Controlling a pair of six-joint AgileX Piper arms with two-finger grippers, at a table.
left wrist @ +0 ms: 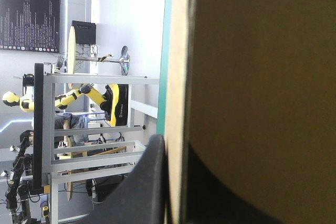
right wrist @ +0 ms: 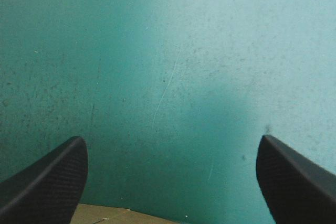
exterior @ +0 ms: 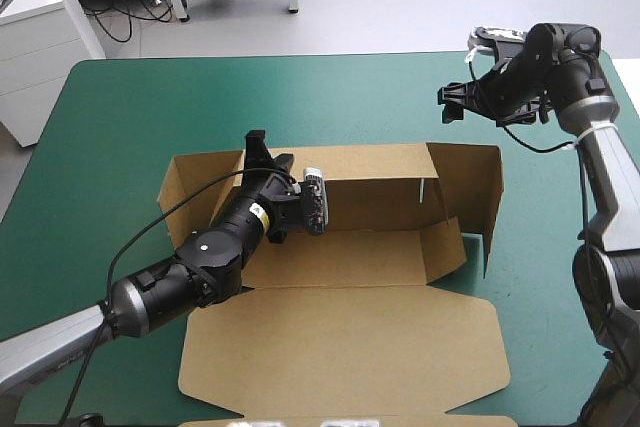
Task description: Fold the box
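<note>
The brown box [exterior: 340,257] lies mid-table with its back wall [exterior: 370,187] and right wall [exterior: 490,197] raised and the lid [exterior: 345,347] flat toward the front edge. My left gripper [exterior: 262,152] is at the back wall's left end, shut on the board. In the left wrist view the board's edge [left wrist: 178,77] runs between the black fingers [left wrist: 147,182] of that gripper [left wrist: 176,145]. My right gripper [exterior: 452,105] hangs open above the cover beyond the box's right back corner. The right wrist view shows this gripper [right wrist: 170,142] with nothing between its fingers and a sliver of box [right wrist: 100,214] beneath.
A left flap [exterior: 195,182] of the box stands raised beside my left gripper. Teal-green cover [exterior: 130,127] surrounds the box, with a wide strip behind it up to the table's far edge [exterior: 300,57].
</note>
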